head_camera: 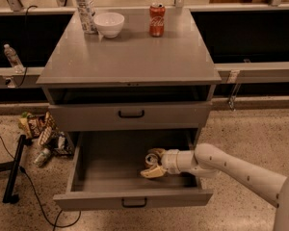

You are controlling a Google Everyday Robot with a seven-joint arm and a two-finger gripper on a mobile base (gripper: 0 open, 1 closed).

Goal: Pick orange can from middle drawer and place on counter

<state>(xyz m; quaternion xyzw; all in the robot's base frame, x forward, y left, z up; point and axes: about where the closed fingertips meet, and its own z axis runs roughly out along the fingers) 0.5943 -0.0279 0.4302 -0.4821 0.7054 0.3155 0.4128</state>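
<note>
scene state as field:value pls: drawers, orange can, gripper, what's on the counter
middle drawer: pulled open
drawer above: shut
orange can: inside the middle drawer, right of centre; not yet on the counter
gripper: inside the middle drawer, at the orange can; arm reaches in from the right
counter: holds three items along its back edge
counter items: clear bottle, white bowl, red cola can
floor, left of cabinet: snack bags
</note>
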